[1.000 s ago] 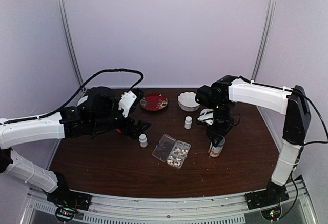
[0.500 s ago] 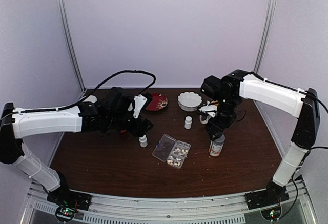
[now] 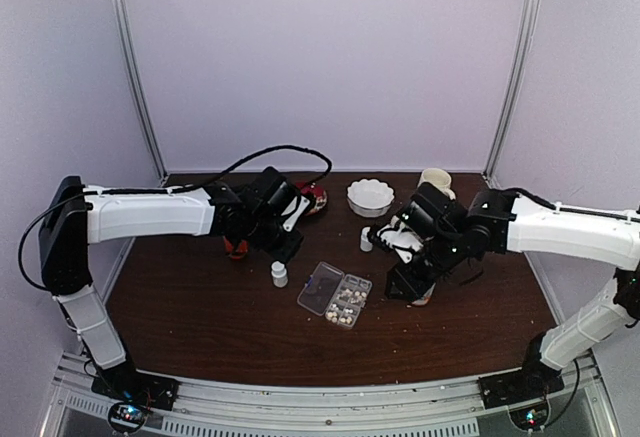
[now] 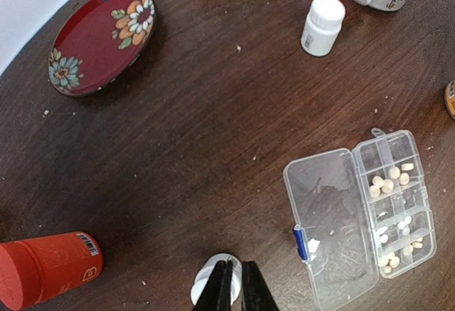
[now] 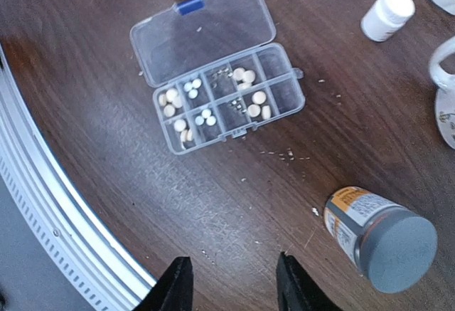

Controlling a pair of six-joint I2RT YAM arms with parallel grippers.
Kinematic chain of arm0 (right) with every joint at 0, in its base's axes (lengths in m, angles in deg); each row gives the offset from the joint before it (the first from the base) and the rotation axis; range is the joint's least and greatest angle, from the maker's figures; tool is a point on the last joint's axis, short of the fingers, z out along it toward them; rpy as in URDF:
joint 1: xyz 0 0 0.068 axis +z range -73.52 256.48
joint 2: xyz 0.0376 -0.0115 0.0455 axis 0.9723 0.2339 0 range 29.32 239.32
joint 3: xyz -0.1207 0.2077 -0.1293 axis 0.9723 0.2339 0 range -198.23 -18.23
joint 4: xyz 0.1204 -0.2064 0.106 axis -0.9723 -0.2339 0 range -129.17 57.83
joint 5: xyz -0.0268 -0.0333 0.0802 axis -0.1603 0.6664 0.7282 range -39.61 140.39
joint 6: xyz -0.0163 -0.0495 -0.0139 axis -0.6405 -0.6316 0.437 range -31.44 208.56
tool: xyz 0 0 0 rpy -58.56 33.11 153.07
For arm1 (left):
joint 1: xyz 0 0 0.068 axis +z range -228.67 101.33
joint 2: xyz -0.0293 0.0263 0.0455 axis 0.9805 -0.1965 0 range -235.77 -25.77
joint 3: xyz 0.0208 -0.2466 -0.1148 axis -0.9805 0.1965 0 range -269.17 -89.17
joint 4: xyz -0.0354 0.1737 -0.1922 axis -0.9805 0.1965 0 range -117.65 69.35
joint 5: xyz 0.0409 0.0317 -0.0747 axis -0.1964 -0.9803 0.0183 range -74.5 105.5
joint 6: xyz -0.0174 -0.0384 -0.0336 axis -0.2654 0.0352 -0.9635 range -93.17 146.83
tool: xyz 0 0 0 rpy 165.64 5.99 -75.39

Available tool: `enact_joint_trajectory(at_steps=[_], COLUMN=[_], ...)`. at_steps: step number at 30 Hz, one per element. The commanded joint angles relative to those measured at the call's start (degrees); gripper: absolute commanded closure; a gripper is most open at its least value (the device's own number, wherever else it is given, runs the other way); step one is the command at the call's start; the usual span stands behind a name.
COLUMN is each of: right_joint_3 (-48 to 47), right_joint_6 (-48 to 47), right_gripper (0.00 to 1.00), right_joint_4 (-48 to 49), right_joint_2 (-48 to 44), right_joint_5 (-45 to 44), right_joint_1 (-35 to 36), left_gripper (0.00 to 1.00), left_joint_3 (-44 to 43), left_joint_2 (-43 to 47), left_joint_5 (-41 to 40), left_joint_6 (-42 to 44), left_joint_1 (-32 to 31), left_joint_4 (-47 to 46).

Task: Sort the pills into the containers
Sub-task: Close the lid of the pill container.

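— Left wrist view, item 1: how is the left gripper [image 4: 235,265] found?
— Its fingers [image 4: 222,290] are seen drawn almost together, with only a thin slit left and nothing clamped. They are held over a small white bottle [image 4: 206,286]; contact cannot be confirmed.
— Item 2, the right gripper [image 5: 233,272]?
— It is recorded as partly open, with nothing between the 2 fingers [image 5: 178,286]. It is held over bare table [image 5: 85,112] beside the pill box [image 5: 202,37], apart from it.
— Item 3, the pill box?
— It is laid flat on the table between the 2 arms, with the lid thrown open. The cells [image 5: 281,83] are set in 2 rows, and whitish to cream pills [image 5: 259,97] are noted in several of them.
— Other items?
— A grey-capped orange bottle [image 5: 380,236] is noted near the right gripper, apart from the box. A second white bottle [image 4: 323,25] is seen upright beyond the box. A red flowered plate [image 4: 99,40] and a red canister [image 4: 46,279], standing upright, are logged on the left arm's side.
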Motion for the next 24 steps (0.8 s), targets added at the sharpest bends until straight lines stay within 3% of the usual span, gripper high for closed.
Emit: enact_joint_trajectory(at_steps=[1,7,15,24], right_joint_3=[6.4,12.1,15.9,17.4], right_joint_6=[10.7,19.3,24.3,26.0], right_gripper=[0.68,1.0,1.0,1.0], right_joint_4=[14.8,23.9,30.6,35.3], right_joint_2=[-1.0,0.6,5.5,11.6], right_joint_5=[2.5,-2.2,-6.2,-7.3], right_joint_1=[3.2,5.5,6.4,6.4], left_gripper=[0.93,1.0,1.0,1.0], left_joint_3=[-2.2,-5.5,-10.4,-17.5], left_joint_2=[-2.1,-6.4,-12.3,-19.2], left_joint_5=[3.9,8.3,14.2,14.7], left_joint_6=[-0.5,0.3,1.9,3.8], left_joint_1=[1.9,3.0,4.5,5.4], left_joint_4=[1.5,2.5,4.7,10.2])
